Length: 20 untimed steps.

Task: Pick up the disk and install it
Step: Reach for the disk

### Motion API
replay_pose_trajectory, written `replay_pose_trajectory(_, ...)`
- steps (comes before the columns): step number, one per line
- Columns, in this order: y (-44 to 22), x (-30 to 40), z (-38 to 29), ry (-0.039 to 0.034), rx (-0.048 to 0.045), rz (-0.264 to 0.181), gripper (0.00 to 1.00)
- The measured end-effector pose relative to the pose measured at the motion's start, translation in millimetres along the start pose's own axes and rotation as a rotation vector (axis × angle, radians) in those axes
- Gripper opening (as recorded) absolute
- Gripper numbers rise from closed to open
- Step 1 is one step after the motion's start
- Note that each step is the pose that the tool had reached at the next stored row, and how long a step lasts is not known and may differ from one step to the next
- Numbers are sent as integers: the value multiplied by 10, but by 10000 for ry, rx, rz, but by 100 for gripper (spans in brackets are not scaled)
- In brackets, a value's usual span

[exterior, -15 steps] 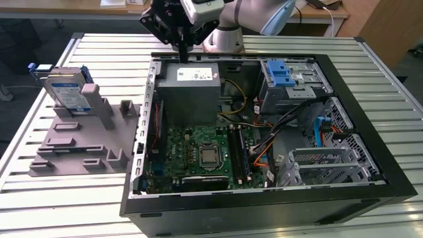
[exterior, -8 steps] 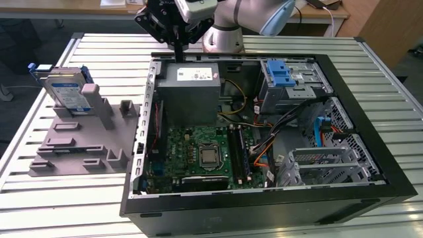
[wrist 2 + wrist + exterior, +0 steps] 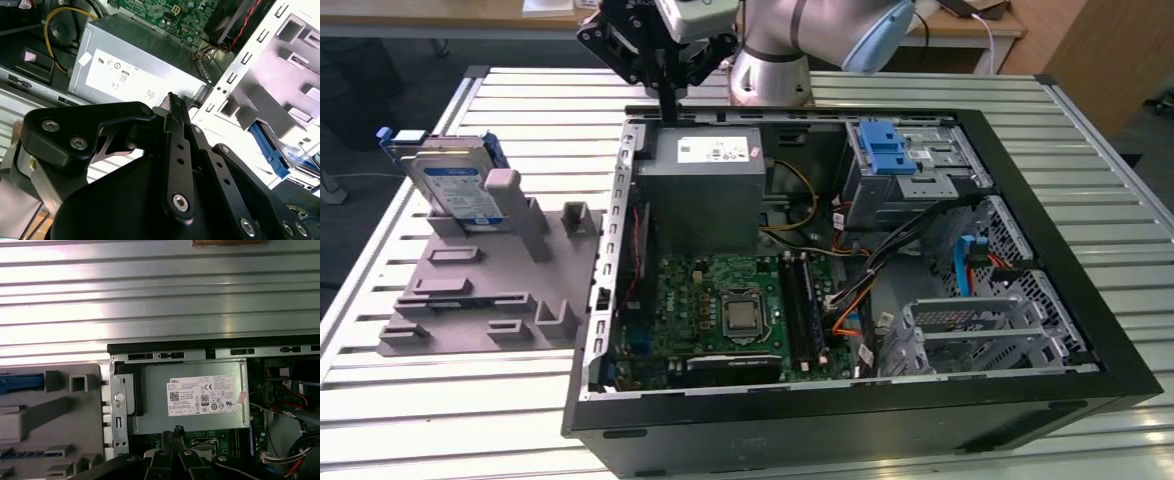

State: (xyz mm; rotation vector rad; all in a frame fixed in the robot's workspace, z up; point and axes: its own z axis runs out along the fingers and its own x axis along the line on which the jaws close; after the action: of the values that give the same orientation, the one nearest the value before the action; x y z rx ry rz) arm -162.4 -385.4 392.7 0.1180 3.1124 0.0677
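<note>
table [image 3: 400, 420]: slatted metal; all items below are borne on it.

case [image 3: 854, 430]: black tower, laid on its side with the panel off and the interior exposed; placed nearest the exterior camera.

board [image 3: 707, 300]: green, laid flat in the near half of the case, toward the exterior view's left.

stand [image 3: 480, 290] [image 3: 60, 410]: grey moulded block with slots and posts, set just beside the case on the exterior view's left.

disk [image 3: 458, 185]: silver-grey, with a blue-and-white label and blue rails; held upright in a slot at the far end of the stand, outside the case and well apart from the gripper.

supply [image 3: 707, 190] [image 3: 140, 65] [image 3: 200, 410]: grey box with a white sticker, seated in the case beyond the board; seen in both wrist views.

cage [image 3: 907, 165]: grey metal, fitted with a blue latch [image 3: 887, 150]; placed in the far part of the case, toward the exterior view's right.

gripper [image 3: 667, 115] [image 3: 173, 100] [image 3: 175, 432]: black, pointed downward, hung above the far wall of the case, over the far edge of the supply; fingers are pressed together with nothing pinched between them.

arm [image 3: 767, 70]: silver base, set behind the far wall of the case.
</note>
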Motion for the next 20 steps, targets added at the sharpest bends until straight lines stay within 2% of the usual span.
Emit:
replay_pose_trajectory(16,59,285,6,10,1,1,11)
replay_pose_trajectory(20,78,382,6,18,3,1,11)
